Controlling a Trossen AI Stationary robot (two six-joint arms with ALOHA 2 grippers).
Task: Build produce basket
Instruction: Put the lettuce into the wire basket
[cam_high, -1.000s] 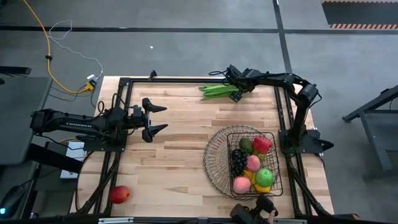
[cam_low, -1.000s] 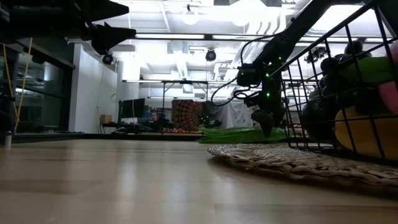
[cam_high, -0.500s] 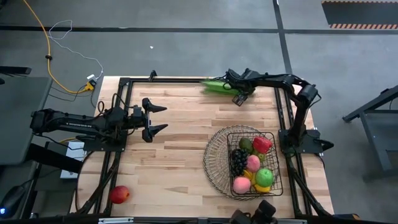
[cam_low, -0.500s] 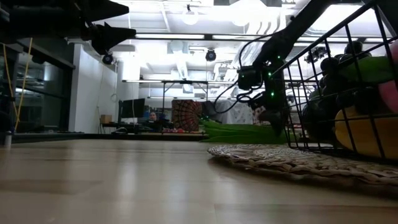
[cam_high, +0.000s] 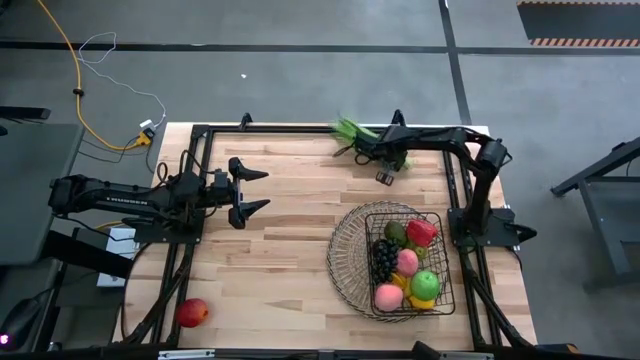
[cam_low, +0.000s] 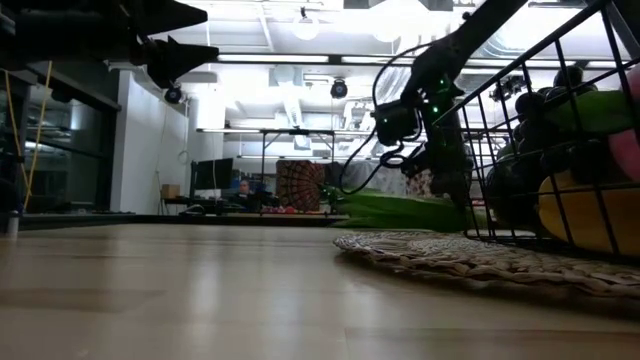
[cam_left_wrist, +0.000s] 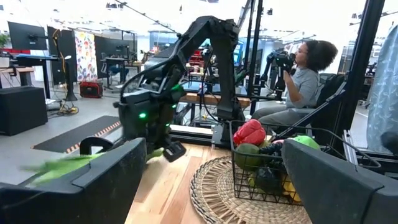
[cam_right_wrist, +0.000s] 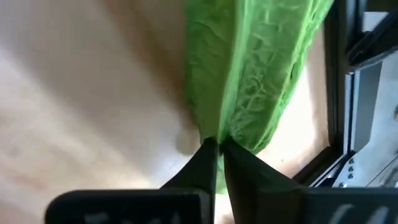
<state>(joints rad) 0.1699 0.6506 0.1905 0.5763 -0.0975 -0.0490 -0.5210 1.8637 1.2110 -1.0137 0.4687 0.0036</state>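
Right gripper (cam_high: 362, 147) reaches across frame top, fingers (cam_right_wrist: 205, 163) pinching a green leafy vegetable between tips. Left gripper (cam_high: 258, 190) idle mid-left, fingers spread.

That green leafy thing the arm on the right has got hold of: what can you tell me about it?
The green leafy vegetable is bright green with a crinkled, veined surface, folded lengthwise like a leaf or a bunch of pods; what it is made of cannot be told. The right gripper is shut on its narrow end. From above it lies near the far edge of the wooden table, well apart from the basket. Whether it rests on the wood or is lifted is unclear.
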